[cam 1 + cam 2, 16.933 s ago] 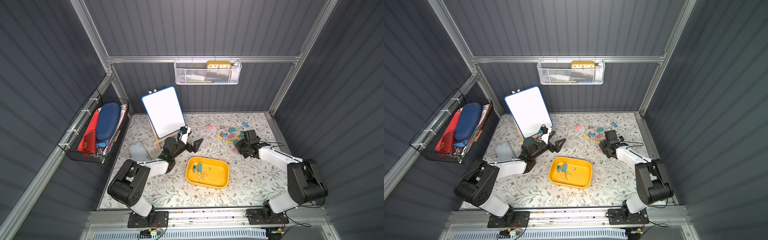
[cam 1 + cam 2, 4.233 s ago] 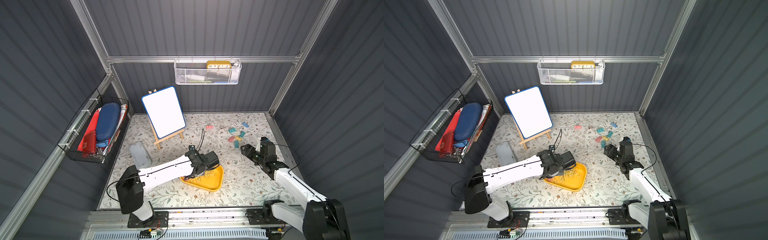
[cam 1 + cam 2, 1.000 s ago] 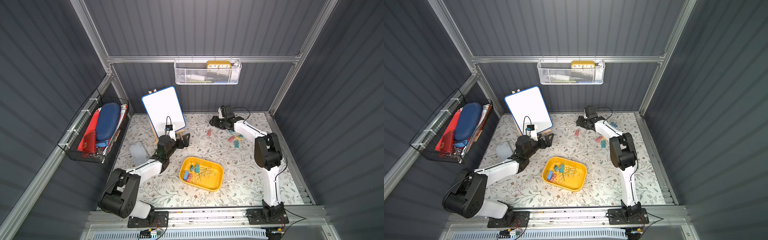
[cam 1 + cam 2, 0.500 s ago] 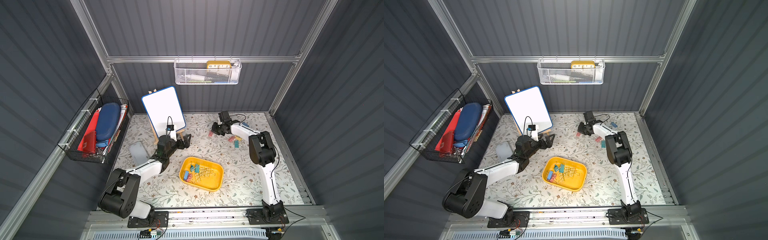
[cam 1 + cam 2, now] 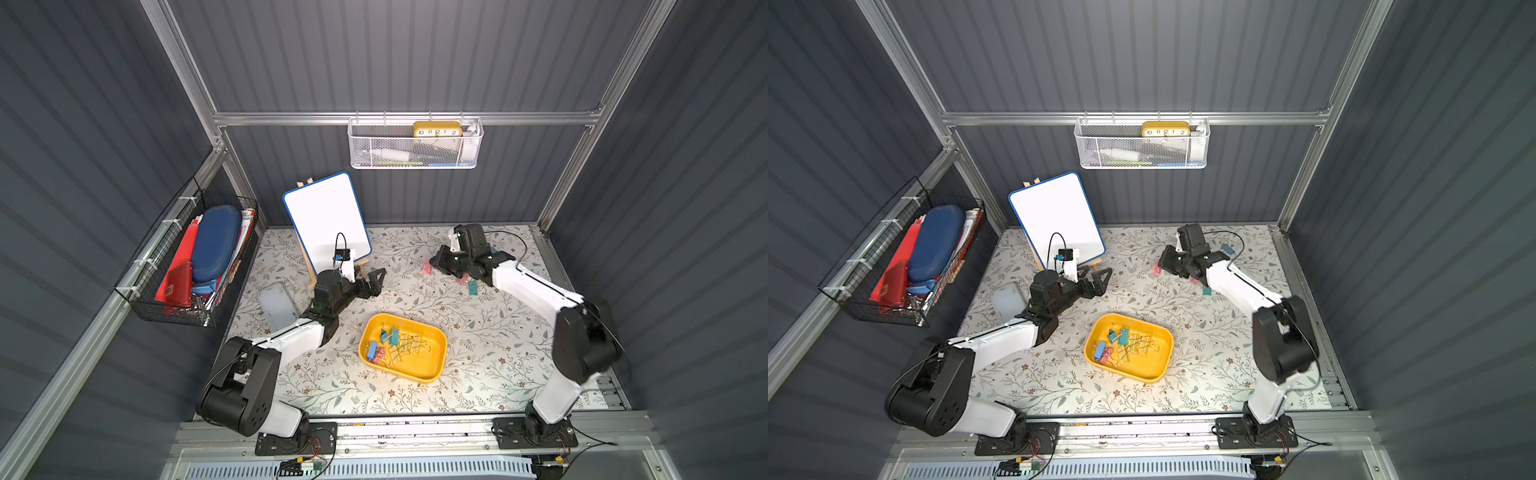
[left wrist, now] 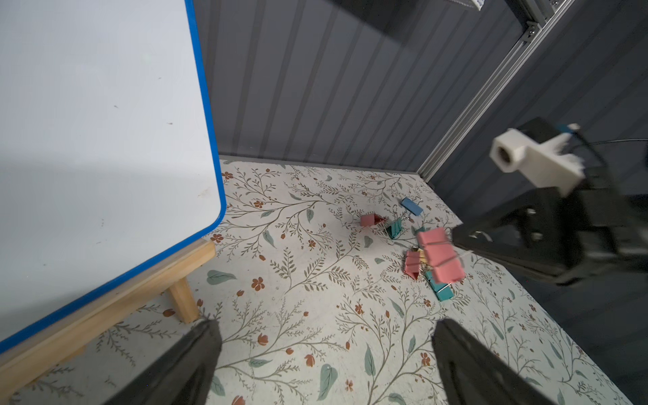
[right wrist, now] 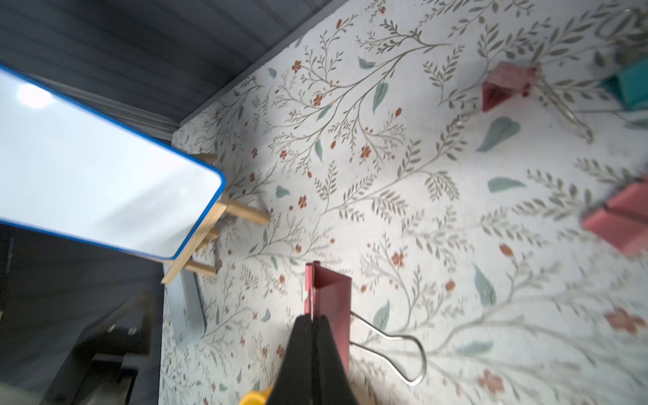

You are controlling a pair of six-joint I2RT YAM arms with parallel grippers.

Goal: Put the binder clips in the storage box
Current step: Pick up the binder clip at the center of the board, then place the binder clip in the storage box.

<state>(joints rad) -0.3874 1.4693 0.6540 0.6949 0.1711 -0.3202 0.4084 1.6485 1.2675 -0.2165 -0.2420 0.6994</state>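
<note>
Right fingers (image 7: 312, 347) are pinched shut on a pink clip (image 7: 331, 294), its body jutting past the tips (wire loop off sideways). The yellow box (image 5: 430, 361) lies near the middle of the desk (image 5: 478, 332), toward the front, between both arms; left fingers (image 6: 189, 361) gape wide, empty.

Your table (image 5: 478, 332) wears a pale cloth printed with leaves and small red flowers, and the yellow tray (image 5: 428, 361) sits on it near the middle, toward the front. At the back left you have a whiteboard (image 5: 327, 222) propped on a small wooden easel (image 6: 147, 285), with a flat grey case (image 5: 276, 305) lying just beside it toward the left edge. Toward the back right, loose binder clips (image 6: 395, 228) lie scattered close together on the cloth, pink and teal ones, with a blue one (image 6: 412, 206) nearest the back wall.
</note>
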